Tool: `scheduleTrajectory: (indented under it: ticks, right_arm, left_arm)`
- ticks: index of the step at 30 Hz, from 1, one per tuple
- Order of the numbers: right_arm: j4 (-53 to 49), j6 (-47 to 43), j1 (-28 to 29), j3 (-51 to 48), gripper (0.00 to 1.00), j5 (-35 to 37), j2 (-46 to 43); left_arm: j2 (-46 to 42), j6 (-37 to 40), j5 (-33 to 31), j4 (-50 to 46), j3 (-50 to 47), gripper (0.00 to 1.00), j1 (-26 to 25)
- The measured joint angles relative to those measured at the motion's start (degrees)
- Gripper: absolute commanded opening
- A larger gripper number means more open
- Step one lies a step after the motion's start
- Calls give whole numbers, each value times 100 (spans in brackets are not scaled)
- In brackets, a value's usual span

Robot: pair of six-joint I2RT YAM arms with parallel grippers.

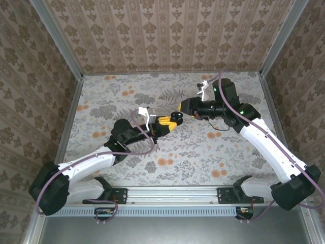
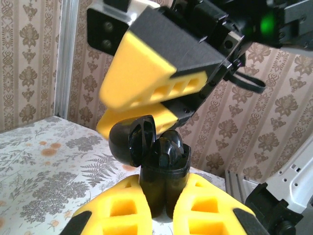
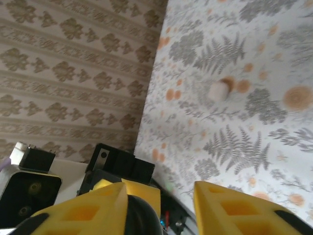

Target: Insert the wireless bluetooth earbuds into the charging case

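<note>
black charging case [image 2: 164,188], yellow left pincer fingers [image 2: 122,213], grey-and-orange floral table [image 1: 203,152]; beige damask walls [image 1: 167,30]

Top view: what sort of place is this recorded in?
Probably a purpose-built robot test booth, not a home: wallpapered panels in a metal frame, a floral table, and two arms bolted to a rail at its near edge.
</note>
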Motion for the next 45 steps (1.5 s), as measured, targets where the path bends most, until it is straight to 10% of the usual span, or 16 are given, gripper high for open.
scheduleTrajectory:
  ticks: [23,35,45]
  right_arm:
    - [376,-328,826,-616,33,-153,-1456]
    - [-586,-1196,498,-1126,60,1845,-1672]
    - [-610,-1414,118,-2675,85,4146,-2612]
  left_arm:
    - [-1117,-564,-439,-1056,-223,0,691]
    - [-1115,-511,-1329,-2229,-247,1,1038]
    - [1023,-581,-1593,-2323,35,7,1067]
